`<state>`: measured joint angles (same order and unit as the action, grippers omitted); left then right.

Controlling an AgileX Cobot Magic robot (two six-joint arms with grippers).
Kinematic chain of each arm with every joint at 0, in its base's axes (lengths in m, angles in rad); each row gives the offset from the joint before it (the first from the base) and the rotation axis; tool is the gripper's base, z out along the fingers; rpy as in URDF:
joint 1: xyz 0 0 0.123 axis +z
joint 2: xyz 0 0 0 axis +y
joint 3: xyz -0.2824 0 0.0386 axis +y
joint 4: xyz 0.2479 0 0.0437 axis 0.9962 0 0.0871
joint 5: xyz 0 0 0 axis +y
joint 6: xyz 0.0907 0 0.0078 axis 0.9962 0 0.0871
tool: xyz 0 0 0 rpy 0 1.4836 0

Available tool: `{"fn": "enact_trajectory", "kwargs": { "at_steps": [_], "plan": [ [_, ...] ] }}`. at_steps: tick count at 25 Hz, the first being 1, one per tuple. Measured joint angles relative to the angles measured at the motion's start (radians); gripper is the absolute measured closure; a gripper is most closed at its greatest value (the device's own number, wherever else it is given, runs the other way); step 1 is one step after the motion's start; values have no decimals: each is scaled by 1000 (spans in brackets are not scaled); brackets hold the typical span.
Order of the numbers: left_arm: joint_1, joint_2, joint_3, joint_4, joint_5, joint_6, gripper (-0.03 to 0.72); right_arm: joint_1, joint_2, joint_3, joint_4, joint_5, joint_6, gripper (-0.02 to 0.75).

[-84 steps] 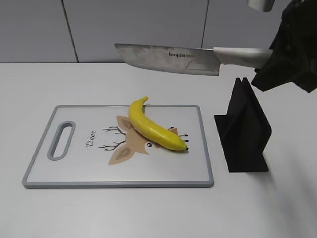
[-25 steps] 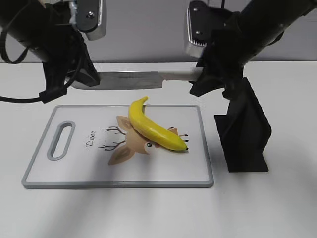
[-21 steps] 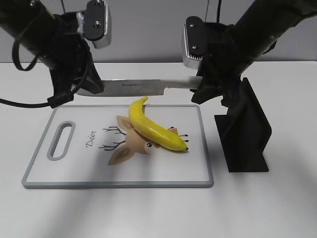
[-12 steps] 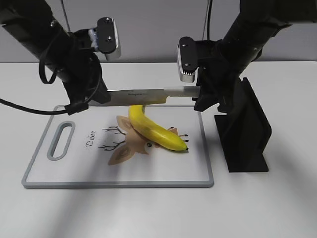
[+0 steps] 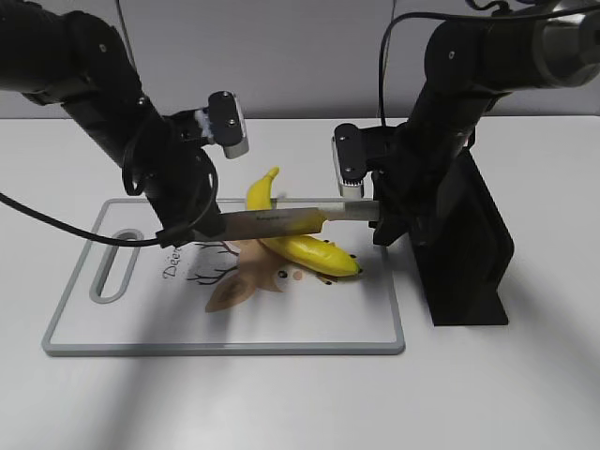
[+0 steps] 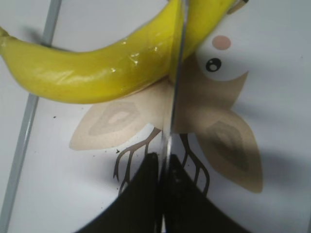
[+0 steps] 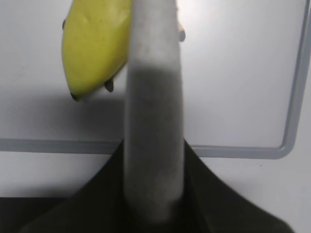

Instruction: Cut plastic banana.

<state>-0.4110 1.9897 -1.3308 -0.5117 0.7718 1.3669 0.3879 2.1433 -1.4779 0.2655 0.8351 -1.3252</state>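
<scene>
While my right gripper (image 5: 377,214) clamps the pale handle (image 7: 153,121) of the knife (image 5: 281,221), my left gripper (image 5: 208,225) pinches the blade's far end (its fingers (image 6: 146,194) pressed to either side of the steel). The blade lies across the banana (image 5: 300,246), which rests on the cutting board (image 5: 84,323) over the deer drawing (image 6: 214,131), left of the black knife stand (image 5: 473,253) on the desk (image 5: 300,403).
</scene>
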Motion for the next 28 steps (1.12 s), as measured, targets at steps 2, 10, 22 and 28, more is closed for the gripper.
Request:
{"fn": "enact_trajectory", "kwargs": {
  "at_steps": [2,10,22,28],
  "plan": [
    [1,5,-4,-3,1,0,690,0,0,-2,-3,-3,0,554],
    [3,0,-3,-6,7,-1,690,0,6,-51,-11,64,20,552],
    [-2,-181,-12,26,76,-12,692,0,-114,-175,-14,271,38,553],
    [-5,-265,-15,28,110,-15,637,6,-194,-175,-4,328,68,555]
  ]
}}
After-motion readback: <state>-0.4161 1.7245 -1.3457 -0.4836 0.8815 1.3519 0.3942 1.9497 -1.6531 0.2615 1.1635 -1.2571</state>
